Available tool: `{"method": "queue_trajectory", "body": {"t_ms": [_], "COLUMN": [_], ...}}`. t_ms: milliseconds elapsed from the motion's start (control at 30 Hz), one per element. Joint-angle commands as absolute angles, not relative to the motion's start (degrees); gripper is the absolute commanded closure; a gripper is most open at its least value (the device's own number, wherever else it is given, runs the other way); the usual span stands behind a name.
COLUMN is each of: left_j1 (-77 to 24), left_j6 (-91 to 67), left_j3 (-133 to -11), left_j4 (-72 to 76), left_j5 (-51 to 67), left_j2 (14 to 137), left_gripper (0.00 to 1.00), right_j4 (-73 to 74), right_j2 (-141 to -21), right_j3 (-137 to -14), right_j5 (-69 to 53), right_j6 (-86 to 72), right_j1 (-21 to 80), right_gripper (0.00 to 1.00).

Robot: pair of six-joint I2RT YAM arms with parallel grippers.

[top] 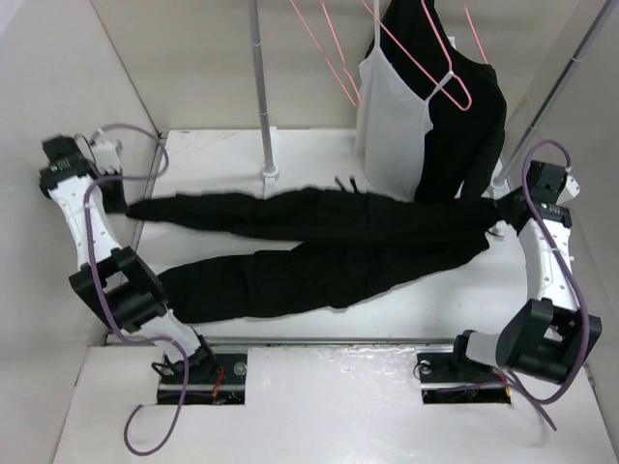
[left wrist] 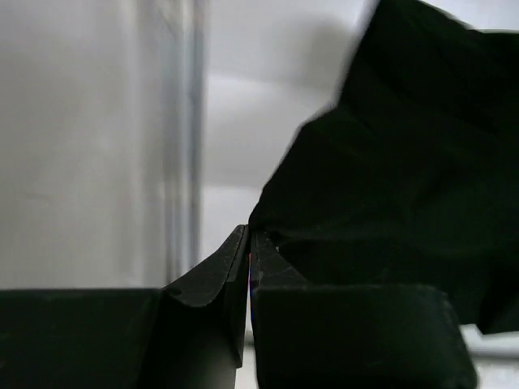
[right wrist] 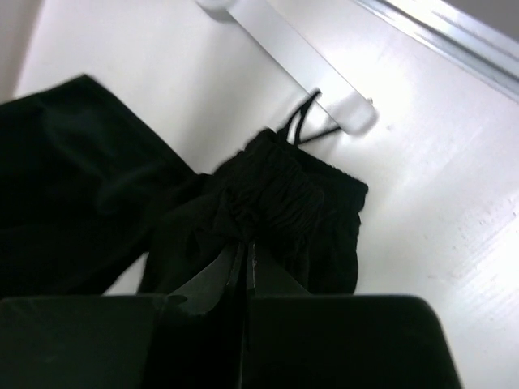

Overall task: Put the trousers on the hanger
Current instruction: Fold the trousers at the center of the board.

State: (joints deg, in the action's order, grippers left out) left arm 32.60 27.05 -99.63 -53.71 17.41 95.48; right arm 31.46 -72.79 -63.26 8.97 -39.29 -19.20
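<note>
limp black trousers (top: 319,242) hung lengthwise over the white bench (top: 208,159), waist rightward. left claw (left wrist: 249,243) clamped a hem, right claw (right wrist: 245,247) the waistband.

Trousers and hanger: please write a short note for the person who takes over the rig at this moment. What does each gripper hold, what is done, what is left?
Left gripper: shut, pinching the end of one leg of the trousers.
Right gripper: shut on the bunched waistband.
One leg is held up between the grippers and the other lies on the table, both spread toward the left.
The hanger hangs at the back, apparently empty, untouched.
Done: both ends gripped.
Left: put the trousers on the hanger.
</note>
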Motion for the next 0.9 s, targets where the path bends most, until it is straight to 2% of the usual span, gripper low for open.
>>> {"method": "queue_trajectory", "body": {"t_ms": [0, 67, 100, 133, 200, 267, 367, 400, 533, 700, 733, 867], "left_j1": [32.43, 32.43, 32.43, 32.43, 32.43, 32.43, 31.91, 30.34, 24.01, 15.74, 14.43, 13.89], "left_j6": [33.05, 33.05, 33.57, 33.57, 33.57, 33.57, 32.79, 32.09, 28.75, 24.18, 23.56, 20.13], "left_j3": [-87.21, -80.27, -78.33, -76.74, -74.71, -75.58, -79.79, -83.63, -89.12, -90.44, -90.96, -97.79], "left_j4": [-50.90, -47.21, -46.59, -46.58, -47.54, -49.82, -51.59, -52.98, -53.53, -49.84, -47.48, -45.97], "left_j5": [13.54, 13.54, 13.54, 13.54, 12.31, 13.70, 16.43, 17.04, 18.46, 19.34, 16.55, 12.32], "left_j2": [91.50, 90.44, 90.44, 90.96, 92.63, 93.16, 92.37, 92.37, 96.49, 106.07, 108.78, 116.69], "left_gripper": [1.00, 0.97, 0.72, 0.56, 0.42, 0.34, 0.27, 0.22, 0.15, 0.11, 0.10, 0.10], "right_j4": [28.92, 28.30, 28.30, 28.30, 28.30, 27.60, 26.98, 26.20, 24.88, 24.87, 24.87, 24.26], "right_j2": [-70.06, -70.05, -70.05, -70.57, -71.36, -72.16, -73.38, -73.39, -74.88, -76.64, -76.64, -77.96], "right_j3": [-60.91, -60.13, -60.12, -60.12, -60.12, -60.12, -59.60, -59.59, -58.97, -58.97, -58.97, -58.97], "right_j5": [8.70, 8.00, 8.00, 8.00, 8.00, 7.47, 6.33, 6.33, 5.80, 5.80, 6.32, 6.86], "right_j6": [-38.58, -38.06, -37.53, -36.83, -36.30, -36.30, -35.16, -35.16, -34.11, -33.05, -33.05, -32.52], "right_j1": [-20.39, -20.39, -20.39, -20.39, -20.39, -20.39, -20.39, -20.39, -20.39, -20.39, -20.39, -20.39], "right_gripper": [1.00, 1.00, 1.00, 1.00, 1.00, 1.00, 1.00, 1.00, 1.00, 1.00, 1.00, 1.00]}}
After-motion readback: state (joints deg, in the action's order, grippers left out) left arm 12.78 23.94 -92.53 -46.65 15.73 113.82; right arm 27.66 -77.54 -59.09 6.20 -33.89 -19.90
